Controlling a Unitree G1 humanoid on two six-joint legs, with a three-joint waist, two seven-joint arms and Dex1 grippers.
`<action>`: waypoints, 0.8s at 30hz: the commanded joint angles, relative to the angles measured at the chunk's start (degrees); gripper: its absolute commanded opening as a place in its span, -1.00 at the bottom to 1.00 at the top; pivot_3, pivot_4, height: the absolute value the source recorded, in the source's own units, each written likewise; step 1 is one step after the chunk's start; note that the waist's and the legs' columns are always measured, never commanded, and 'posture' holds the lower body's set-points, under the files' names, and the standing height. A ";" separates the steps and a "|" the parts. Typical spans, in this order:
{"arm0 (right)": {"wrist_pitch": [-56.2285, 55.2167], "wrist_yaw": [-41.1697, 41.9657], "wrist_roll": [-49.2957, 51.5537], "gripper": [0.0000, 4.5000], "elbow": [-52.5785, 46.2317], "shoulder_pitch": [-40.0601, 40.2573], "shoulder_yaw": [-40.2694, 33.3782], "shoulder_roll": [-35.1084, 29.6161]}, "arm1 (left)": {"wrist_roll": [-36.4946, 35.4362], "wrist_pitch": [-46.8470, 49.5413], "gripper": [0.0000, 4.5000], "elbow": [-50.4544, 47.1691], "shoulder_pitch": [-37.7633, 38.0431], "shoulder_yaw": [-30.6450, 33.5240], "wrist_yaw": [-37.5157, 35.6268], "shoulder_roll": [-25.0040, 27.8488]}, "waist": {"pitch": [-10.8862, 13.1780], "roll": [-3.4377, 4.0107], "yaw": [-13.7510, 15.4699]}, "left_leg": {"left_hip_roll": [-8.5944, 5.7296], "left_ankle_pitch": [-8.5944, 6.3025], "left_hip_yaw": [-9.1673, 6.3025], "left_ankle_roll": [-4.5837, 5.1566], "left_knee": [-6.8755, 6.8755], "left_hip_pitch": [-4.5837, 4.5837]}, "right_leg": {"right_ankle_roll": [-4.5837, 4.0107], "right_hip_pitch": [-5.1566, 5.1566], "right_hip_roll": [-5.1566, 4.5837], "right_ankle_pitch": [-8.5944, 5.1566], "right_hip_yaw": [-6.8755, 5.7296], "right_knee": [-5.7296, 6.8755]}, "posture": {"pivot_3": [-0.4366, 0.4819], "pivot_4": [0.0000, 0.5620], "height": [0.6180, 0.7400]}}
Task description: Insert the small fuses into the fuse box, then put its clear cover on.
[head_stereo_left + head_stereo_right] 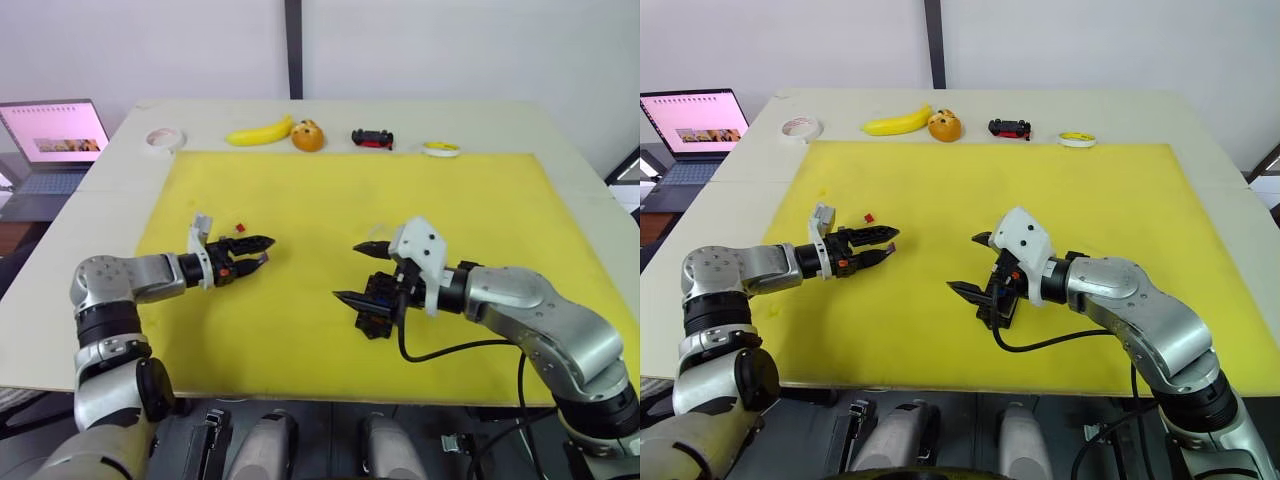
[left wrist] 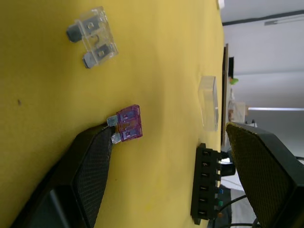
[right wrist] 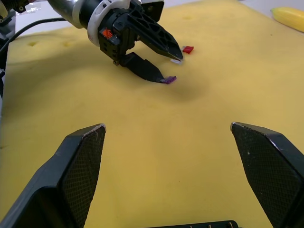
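My left gripper (image 1: 267, 250) is open low over the yellow mat (image 1: 330, 190). A purple fuse (image 2: 129, 129) lies on the mat, touching the tip of one of its fingers. A clear grey-legged fuse (image 2: 92, 38) lies close by, and a red fuse (image 1: 240, 228) sits just behind the gripper. My right gripper (image 1: 355, 272) is open wide near the middle of the mat, directly over the black fuse box (image 1: 375, 312). In the left wrist view the fuse box (image 2: 205, 185) shows a row of slots, and the clear cover (image 2: 209, 102) stands on the mat beside it.
Along the table's back edge lie a tape roll (image 1: 163, 139), a banana (image 1: 258, 132), an orange (image 1: 308, 136), a small black-and-red toy car (image 1: 372, 138) and a yellow-white disc (image 1: 441, 149). A laptop (image 1: 55, 135) stands open off the far left.
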 commanded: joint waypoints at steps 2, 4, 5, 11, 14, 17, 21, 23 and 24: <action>-0.44 -0.01 -0.08 1.00 -2.64 0.08 -1.85 -0.95 | 4.14 -0.98 0.40 3.76 1.00 -4.48 -3.22 0.29 | -0.01 0.01 -0.09 | 0.00 -0.02 -0.02 0.03 0.00 0.03 | 0.00 0.03 0.00 0.00 -0.01 0.00 | -0.05 -0.47 1.00; -0.51 0.14 -0.14 1.00 -2.81 0.40 -1.77 -1.30 | 5.18 -1.30 0.40 4.48 0.89 -5.30 -4.64 0.76 | -0.01 0.01 -0.11 | 0.00 -0.03 -0.02 0.05 0.00 0.03 | 0.01 0.01 0.00 0.01 -0.01 0.00 | -0.05 -0.47 1.00; -0.55 0.19 -0.15 1.00 -2.91 0.52 -1.71 -1.44 | 5.74 -1.64 0.40 4.83 0.85 -5.60 -5.23 0.90 | -0.01 0.02 -0.08 | 0.01 -0.03 -0.02 0.05 0.00 0.03 | 0.01 0.02 0.00 0.01 -0.01 0.00 | -0.05 -0.47 1.00; -0.71 0.27 -0.13 1.00 -2.85 0.46 -1.59 -1.67 | 7.71 -2.92 0.40 6.72 -0.07 -5.57 -6.45 0.69 | -0.02 0.04 -0.07 | 0.01 -0.07 -0.04 0.12 0.00 0.04 | 0.02 0.03 0.00 0.01 -0.02 0.00 | -0.05 -0.47 1.00; -0.76 0.27 -0.20 1.00 -2.82 0.39 -1.56 -1.71 | 8.17 -3.30 0.40 6.88 -0.01 -5.39 -6.55 0.40 | -0.03 0.05 -0.06 | 0.01 -0.07 -0.05 0.13 0.00 0.04 | 0.02 0.05 0.00 0.01 -0.02 0.00 | -0.05 -0.47 1.00; -0.71 0.34 -0.20 1.00 -2.74 0.24 -1.64 -1.77 | 8.12 -2.86 0.40 6.07 0.56 -4.98 -6.52 -0.04 | -0.05 0.08 -0.04 | 0.01 -0.07 -0.05 0.13 0.00 0.05 | 0.03 0.07 0.00 0.02 -0.02 0.00 | -0.05 -0.47 1.00; -0.68 0.42 -0.19 1.00 -2.67 0.22 -1.63 -1.82 | 8.03 -2.13 0.15 5.11 1.16 -4.54 -6.54 -0.25 | -0.05 0.08 -0.09 | 0.01 -0.07 -0.06 0.13 0.00 0.06 | 0.03 0.07 -0.01 0.02 -0.03 0.00 | -0.05 -0.47 1.00; -0.72 0.51 -0.22 1.00 -2.61 0.22 -1.63 -1.85 | 8.24 -1.90 0.15 4.85 1.25 -4.36 -6.57 -0.31 | -0.05 0.08 -0.08 | 0.01 -0.07 -0.06 0.13 0.00 0.06 | 0.03 0.06 0.00 0.02 -0.03 0.00 | -0.05 -0.47 1.00; -0.79 0.56 -0.26 1.00 -2.54 0.22 -1.60 -1.86 | 8.35 -1.83 0.15 4.78 1.29 -4.27 -6.54 -0.35 | -0.05 0.08 -0.07 | 0.01 -0.07 -0.06 0.13 0.00 0.05 | 0.03 0.06 -0.01 0.02 -0.03 0.00 | -0.05 -0.47 1.00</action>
